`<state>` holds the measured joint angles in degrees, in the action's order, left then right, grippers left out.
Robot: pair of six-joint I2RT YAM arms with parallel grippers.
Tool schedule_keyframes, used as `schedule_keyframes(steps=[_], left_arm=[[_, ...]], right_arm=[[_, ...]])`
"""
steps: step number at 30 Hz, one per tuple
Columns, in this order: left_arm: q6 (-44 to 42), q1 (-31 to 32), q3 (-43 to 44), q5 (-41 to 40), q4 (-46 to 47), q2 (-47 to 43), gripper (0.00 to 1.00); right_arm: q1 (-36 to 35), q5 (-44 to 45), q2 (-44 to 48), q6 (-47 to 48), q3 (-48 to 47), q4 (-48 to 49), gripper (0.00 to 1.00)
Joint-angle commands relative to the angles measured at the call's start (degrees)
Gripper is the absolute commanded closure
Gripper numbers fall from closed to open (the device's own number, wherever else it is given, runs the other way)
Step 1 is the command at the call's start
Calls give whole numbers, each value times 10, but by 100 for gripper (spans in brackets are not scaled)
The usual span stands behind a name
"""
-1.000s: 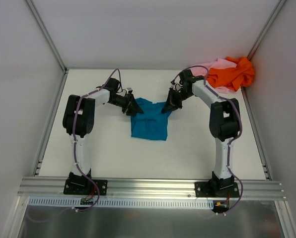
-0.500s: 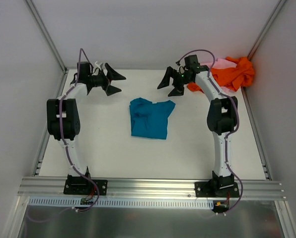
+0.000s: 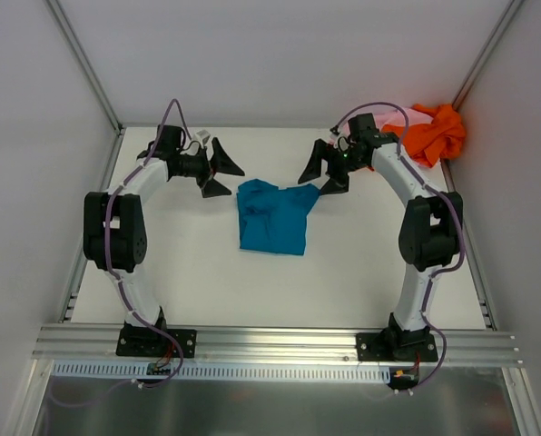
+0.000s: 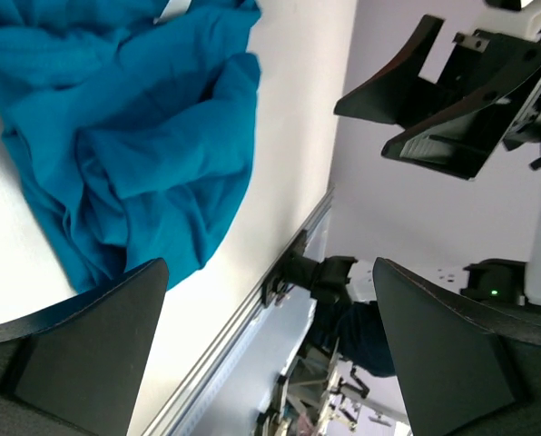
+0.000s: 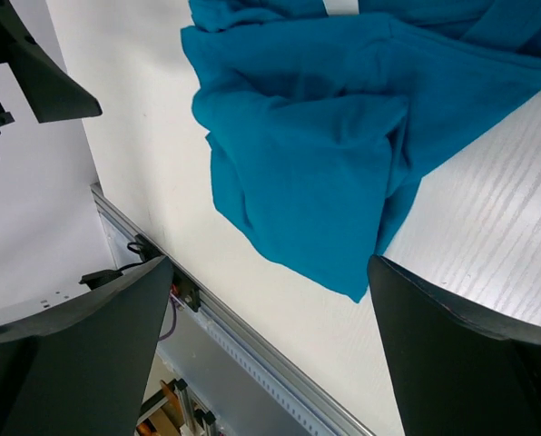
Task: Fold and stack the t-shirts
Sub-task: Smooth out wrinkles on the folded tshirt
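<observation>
Having released the cloth and pulled apart, the left end effector (image 3: pixel 225 179) and right end effector (image 3: pixel 321 179) gape wide and empty, flanking the teal-blue t-shirt (image 3: pixel 272 218), which lies rumpled mid-frame on the surface (image 3: pixel 189 268). Probably limp and light, it is best pinched at its corners; the orange t-shirt (image 3: pixel 429 133) waits upper right.

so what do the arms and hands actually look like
Both the left arm and right arm have white links joined by chunky black joint housings, with a thin purple cable looping along each. The left hand and right hand are all black, each with two broad, wedge-shaped fingers.
</observation>
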<state>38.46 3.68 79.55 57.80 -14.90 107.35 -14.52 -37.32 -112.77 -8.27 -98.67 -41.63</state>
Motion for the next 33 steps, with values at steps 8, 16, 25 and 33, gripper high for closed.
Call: schedule_keyframes(steps=[8, 16, 25, 33], left_arm=[[-127, 73, 44, -66, -138, 39, 1], [-160, 116, 75, -127, -131, 77, 1], [-233, 132, 80, -247, -131, 60, 1], [-290, 149, 58, -341, -113, 28, 1]], right_arm=[[-6, -9, -26, 4, 27, 40, 24], [-6, -14, -65, -7, 21, 52, 25], [-9, -18, -85, -24, -4, 56, 25], [-15, -18, -100, -32, -35, 50, 25]])
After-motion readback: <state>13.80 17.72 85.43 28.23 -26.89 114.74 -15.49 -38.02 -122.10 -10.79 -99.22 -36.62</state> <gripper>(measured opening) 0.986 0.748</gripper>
